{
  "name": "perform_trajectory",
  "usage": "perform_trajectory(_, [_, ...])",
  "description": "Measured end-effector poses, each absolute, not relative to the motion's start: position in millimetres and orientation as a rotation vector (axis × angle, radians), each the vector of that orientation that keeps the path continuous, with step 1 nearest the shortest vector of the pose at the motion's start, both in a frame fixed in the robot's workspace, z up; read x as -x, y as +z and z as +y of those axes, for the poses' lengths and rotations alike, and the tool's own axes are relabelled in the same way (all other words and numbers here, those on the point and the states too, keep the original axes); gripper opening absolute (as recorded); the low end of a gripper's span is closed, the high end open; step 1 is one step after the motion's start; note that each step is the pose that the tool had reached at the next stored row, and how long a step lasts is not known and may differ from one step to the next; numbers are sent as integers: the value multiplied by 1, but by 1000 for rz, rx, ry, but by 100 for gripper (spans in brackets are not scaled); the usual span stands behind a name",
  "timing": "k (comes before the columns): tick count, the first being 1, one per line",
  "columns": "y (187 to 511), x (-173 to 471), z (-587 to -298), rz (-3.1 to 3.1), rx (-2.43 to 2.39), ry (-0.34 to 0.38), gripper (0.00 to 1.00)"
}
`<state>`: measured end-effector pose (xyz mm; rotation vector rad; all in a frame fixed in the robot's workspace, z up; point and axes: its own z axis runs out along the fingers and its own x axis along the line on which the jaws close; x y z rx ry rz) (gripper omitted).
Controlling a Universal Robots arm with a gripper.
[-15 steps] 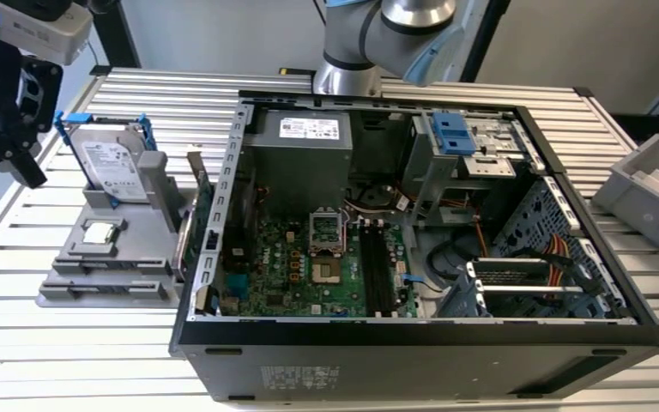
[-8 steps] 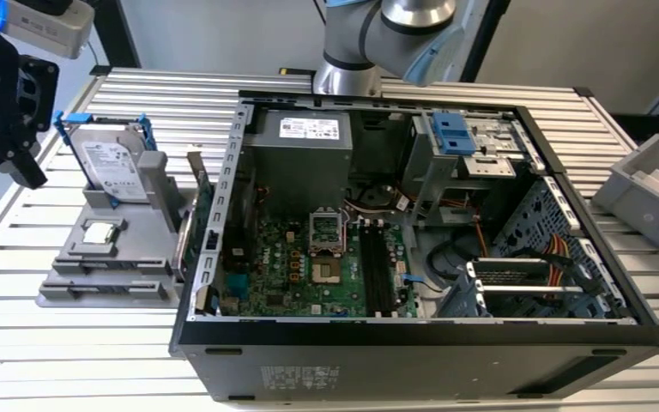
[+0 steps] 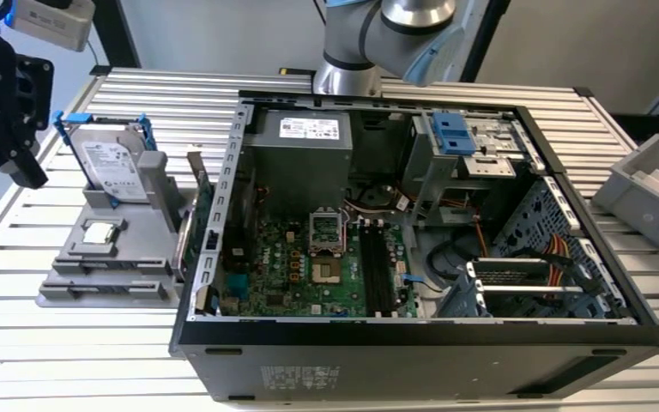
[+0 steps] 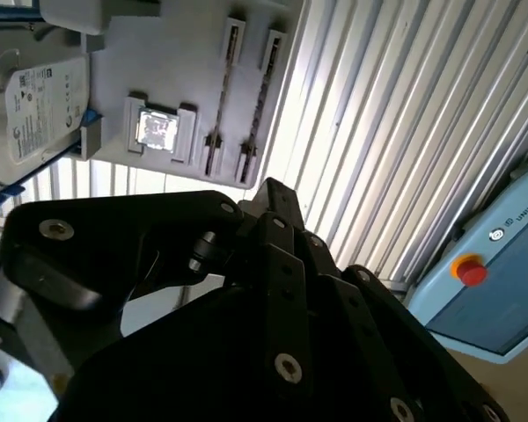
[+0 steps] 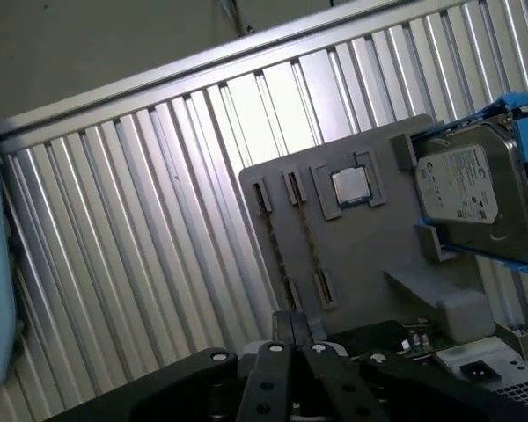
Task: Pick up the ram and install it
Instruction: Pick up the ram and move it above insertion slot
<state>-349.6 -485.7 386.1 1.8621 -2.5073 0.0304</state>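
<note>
Slats of bright ribbed metal make up the worktop point(image 3: 78, 343). Above its edge on the exterior view's left hangs the black linkage pincer point(image 5: 291, 321), touching nothing. In the first wrist view its fingers are drawn together with nothing between them. Near that same edge lies a grey plastic holder plate point(image 3: 106, 299). A silver hard drive in a blue frame point(image 3: 112, 167) stands upright at the plate's back, and a small square silver chip point(image 3: 100, 232) lies flat in a pocket in front of the drive. Two narrow slots point(image 5: 308, 242) run along the plate's front edge. They show only thin dark lines, and I cannot tell whether the ram stands in one. In the middle of the worktop an open black computer case point(image 3: 421, 343) lies on its side, its green motherboard point(image 3: 289, 266) facing up, with long black slots point(image 3: 376, 262) beside the socket. A grey bin point(image 3: 650, 184) sits at the edge on the exterior view's right.
</note>
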Motion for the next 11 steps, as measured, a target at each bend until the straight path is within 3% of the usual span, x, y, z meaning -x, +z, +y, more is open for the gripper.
perform_trajectory(11, [386, 350, -486, -2335, -2083, 25, 0])
